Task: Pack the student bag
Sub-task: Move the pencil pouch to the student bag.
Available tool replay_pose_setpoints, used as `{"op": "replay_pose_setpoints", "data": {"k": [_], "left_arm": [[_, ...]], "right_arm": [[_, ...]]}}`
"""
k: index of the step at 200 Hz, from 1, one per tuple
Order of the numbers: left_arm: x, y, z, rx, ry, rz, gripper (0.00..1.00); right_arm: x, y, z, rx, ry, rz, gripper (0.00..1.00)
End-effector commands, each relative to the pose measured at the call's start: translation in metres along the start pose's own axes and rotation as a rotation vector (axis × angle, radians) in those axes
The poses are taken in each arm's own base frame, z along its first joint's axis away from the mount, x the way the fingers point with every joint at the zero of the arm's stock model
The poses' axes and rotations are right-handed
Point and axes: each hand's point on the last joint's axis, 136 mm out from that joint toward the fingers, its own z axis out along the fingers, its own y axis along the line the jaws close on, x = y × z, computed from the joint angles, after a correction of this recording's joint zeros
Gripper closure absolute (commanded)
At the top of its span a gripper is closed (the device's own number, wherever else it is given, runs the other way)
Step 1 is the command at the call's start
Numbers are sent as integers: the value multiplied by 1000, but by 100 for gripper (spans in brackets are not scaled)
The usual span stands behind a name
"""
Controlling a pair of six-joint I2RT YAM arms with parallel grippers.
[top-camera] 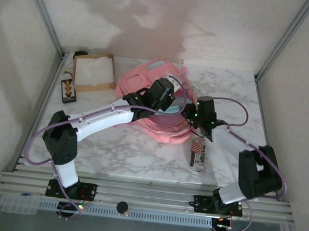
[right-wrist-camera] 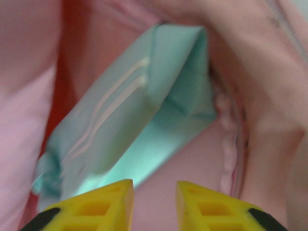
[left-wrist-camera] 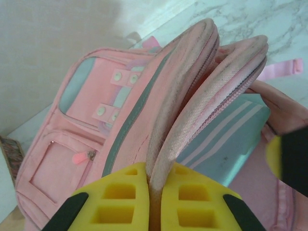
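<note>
The student bag (top-camera: 139, 80) lies on the far half of the marble table (top-camera: 138, 158), about midway between its left and right edges, with its main opening turned toward the right arm. The left gripper (left-wrist-camera: 154, 192) has its yellow fingers (left-wrist-camera: 120, 192) pinched tight on the zip-edged flap of the bag. By the look of it, this lifts the flap so the mouth gapes. Inside the opening rests a light-blue striped pouch (left-wrist-camera: 226, 134), tilted against the pink lining.

The right gripper (right-wrist-camera: 154, 192) sits at the mouth, pointing in at the pouch (right-wrist-camera: 125, 120). Its fingers stand a narrow way apart with nothing between them, so it seems either to have let the pouch go or to be nudging it deeper.

Room is tight here: the zip rim runs close along the gripper's right side and pink fabric crowds its left. Outside the bag, bare marble lies open toward the near edge. A flag-printed pack (top-camera: 197, 152) lies just off the bag's near-right side, under the right arm. A shallow cardboard box (top-camera: 93, 88) fills the far-left corner beside the bag.
</note>
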Motion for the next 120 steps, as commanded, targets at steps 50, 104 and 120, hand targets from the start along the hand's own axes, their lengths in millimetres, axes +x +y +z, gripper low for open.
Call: {"op": "replay_pose_setpoints", "data": {"k": [50,104,120], "left_arm": [[-36,-17,-14,143,-105,-16,100],[-53,14,-4,68,-124,-142,100],[-53,14,-5,81,-136,-151,100]], "right_arm": [[-29,91,83,-237,-120,30,77],[-23,99,47,-304,-223,16,77],[-34,79,40,-258,-164,28,68]]}}
